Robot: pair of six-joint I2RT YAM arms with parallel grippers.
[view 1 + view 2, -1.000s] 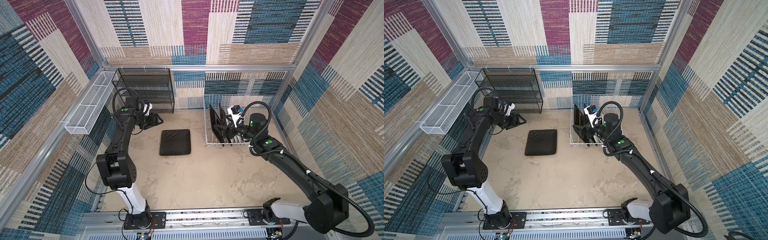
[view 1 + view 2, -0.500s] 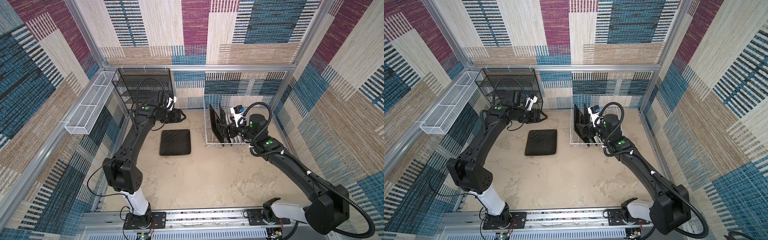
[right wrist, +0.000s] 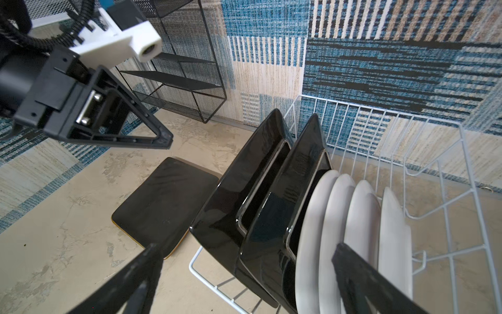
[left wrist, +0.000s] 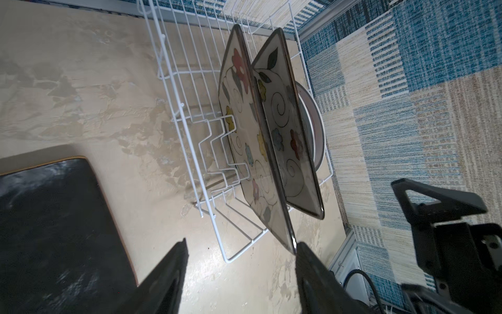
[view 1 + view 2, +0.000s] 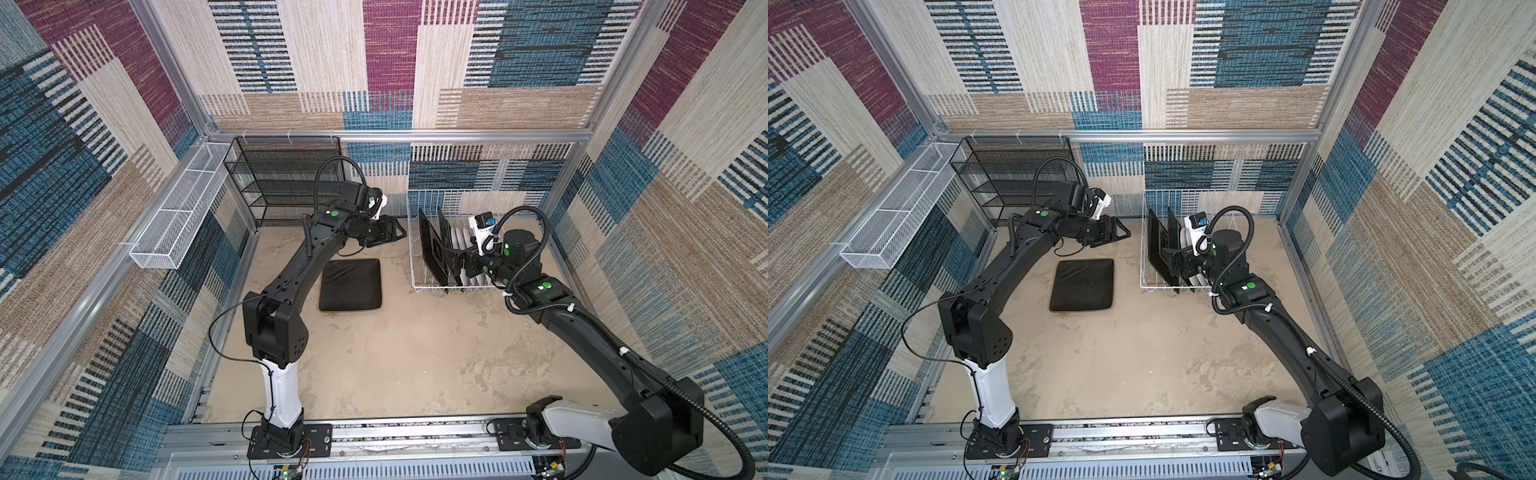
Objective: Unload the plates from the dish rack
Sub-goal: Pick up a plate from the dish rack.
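Now, my left gripper (image 4: 241, 242) open, empty, beside white wire dish rack (image 3: 380, 111), right gripper (image 3: 245, 246) wide open at black-backed square plates (image 3: 236, 190).

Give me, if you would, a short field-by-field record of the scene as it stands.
Dish rack: white wire, on the table
Square plates: two, upright in the rack
Round white plates: four, upright beside them
Black mat: flat beside the rack, nothing on it
Left gripper: open, empty, near the rack
Right gripper: open wide at the racked plates, gripping nothing
Plates unloaded: none visible
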